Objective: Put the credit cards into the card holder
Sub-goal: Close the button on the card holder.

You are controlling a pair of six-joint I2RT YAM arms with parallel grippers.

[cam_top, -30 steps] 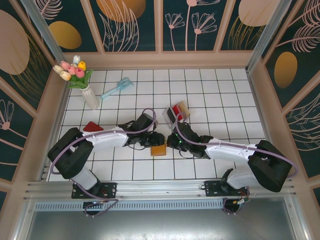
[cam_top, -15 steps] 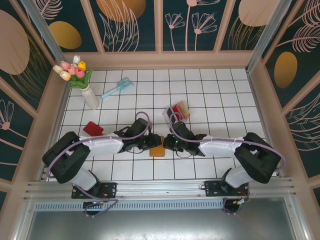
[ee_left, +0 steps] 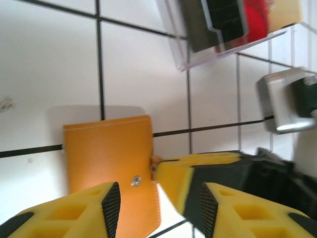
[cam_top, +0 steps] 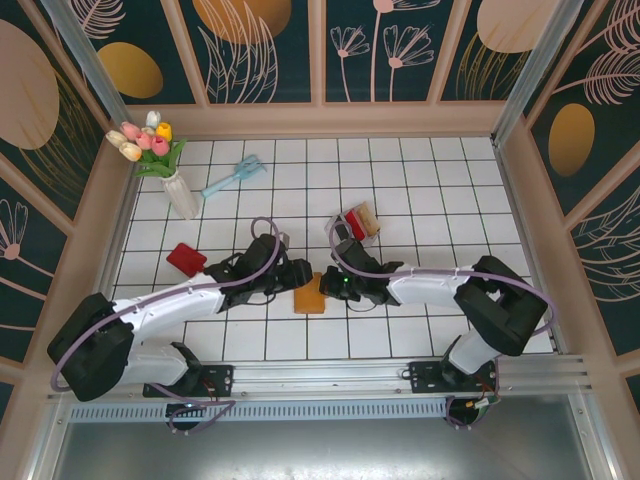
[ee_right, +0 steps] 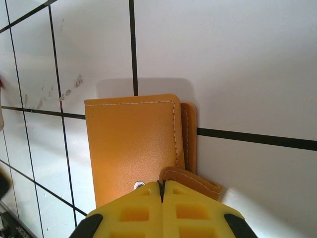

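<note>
Right end effector [ee_right: 162, 192] is clamped shut. It looks like it's pinching the snap tab [ee_right: 194, 181] of the card holder [ee_right: 129, 141], though the tips hide the actual contact. Left end effector [ee_left: 157, 212] hangs over the holder's edge, jaws apart, nothing in them. The holder lies folded on the tiled surface [ee_right: 223, 59] between the arms, and the credit cards [ee_left: 237, 17] sit in the clear tray [ee_left: 184, 54] nearby. So this is the opening step. My guess is the next move needs the tab pulled back while the left pins the cover.
</note>
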